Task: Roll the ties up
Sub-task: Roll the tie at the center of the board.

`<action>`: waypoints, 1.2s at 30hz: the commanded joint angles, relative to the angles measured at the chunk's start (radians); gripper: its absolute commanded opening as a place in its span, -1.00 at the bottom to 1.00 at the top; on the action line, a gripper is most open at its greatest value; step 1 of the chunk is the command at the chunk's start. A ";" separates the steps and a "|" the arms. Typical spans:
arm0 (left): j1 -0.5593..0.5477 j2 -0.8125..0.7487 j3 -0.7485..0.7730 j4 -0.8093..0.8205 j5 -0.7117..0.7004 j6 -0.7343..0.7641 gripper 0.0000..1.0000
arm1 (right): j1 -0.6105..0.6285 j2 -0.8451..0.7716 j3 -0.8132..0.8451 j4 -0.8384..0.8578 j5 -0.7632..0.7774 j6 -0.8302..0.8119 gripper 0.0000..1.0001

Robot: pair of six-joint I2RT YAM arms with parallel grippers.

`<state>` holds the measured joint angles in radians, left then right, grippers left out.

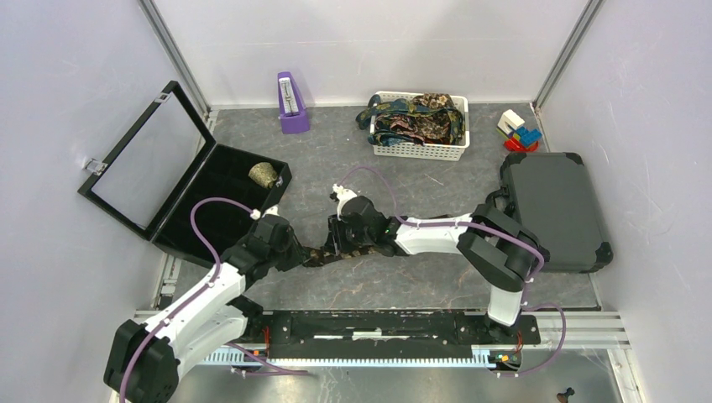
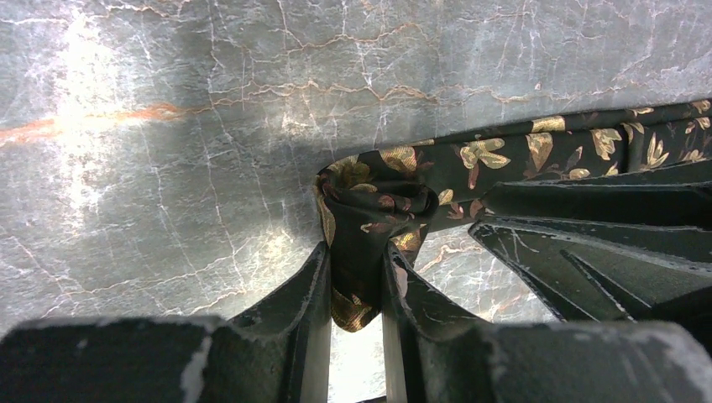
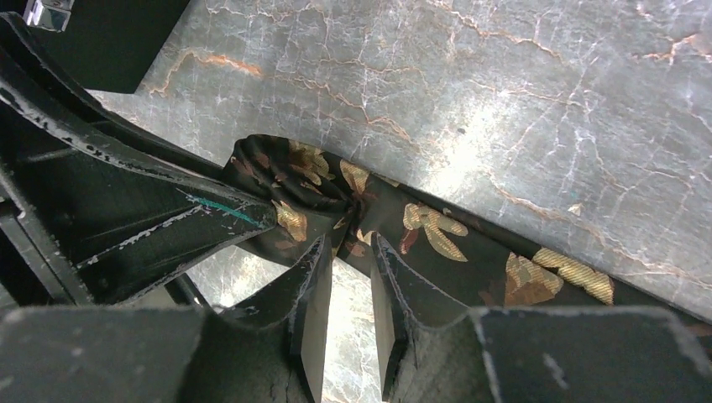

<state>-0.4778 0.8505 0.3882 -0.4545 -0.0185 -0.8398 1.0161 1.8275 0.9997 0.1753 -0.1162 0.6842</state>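
Observation:
A dark tie (image 2: 504,164) with gold flowers lies on the marbled grey table, one end wound into a small roll (image 2: 369,197). In the left wrist view my left gripper (image 2: 357,252) is shut on that rolled end, with fabric filling the gap between its jaws. My right gripper (image 3: 351,243) meets it from the other side and is still closing on the same tie (image 3: 437,231), its fingertips apart, right beside the roll (image 3: 285,172). From above, both grippers (image 1: 294,249) (image 1: 346,238) crowd together over the tie (image 1: 323,254) at mid-table. More ties fill a white basket (image 1: 460,126).
An open black case (image 1: 168,168) stands at the left with one rolled tie (image 1: 264,175) inside. A closed grey case (image 1: 554,210) sits at the right. A purple object (image 1: 291,102) and coloured toy blocks (image 1: 519,130) stand along the back wall.

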 commanded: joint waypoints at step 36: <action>-0.032 0.087 0.167 -0.148 -0.183 0.050 -0.80 | 0.025 0.080 0.087 0.023 0.003 -0.012 -0.44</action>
<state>-0.4957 0.9237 0.5022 -0.5873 -0.1444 -0.8383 1.0435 1.9442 1.0790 0.1967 -0.1452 0.6979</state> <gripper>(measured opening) 0.302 0.283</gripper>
